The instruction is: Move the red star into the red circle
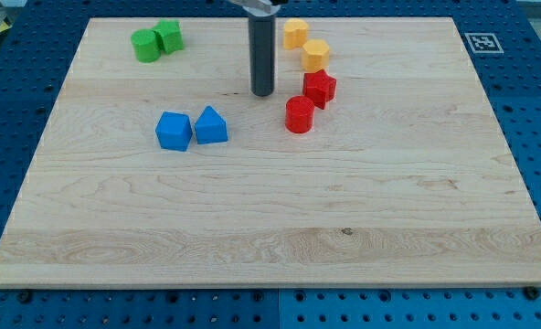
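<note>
The red star (pixel 320 88) lies on the wooden board, up and right of the red circle (pixel 299 115); the two red blocks touch or nearly touch. My tip (pixel 263 93) rests on the board to the left of both, about a block's width from the red star and slightly above the red circle.
Two yellow blocks (pixel 295 33) (pixel 316 55) sit above the red star. Two green blocks (pixel 146 45) (pixel 168 37) are at the view's top left. A blue cube-like block (pixel 174 131) and a blue pointed block (pixel 210 125) lie left of centre. The board (pixel 270 228) sits on a blue perforated table.
</note>
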`<action>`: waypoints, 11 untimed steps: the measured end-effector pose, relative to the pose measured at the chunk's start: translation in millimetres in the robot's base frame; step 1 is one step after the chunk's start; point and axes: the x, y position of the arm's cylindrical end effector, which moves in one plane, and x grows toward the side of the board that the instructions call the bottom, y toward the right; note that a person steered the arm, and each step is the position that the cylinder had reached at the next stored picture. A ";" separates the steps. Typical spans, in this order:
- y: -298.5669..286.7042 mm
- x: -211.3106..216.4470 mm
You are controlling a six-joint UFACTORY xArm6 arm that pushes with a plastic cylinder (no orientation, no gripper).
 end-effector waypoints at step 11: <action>50.5 -30.4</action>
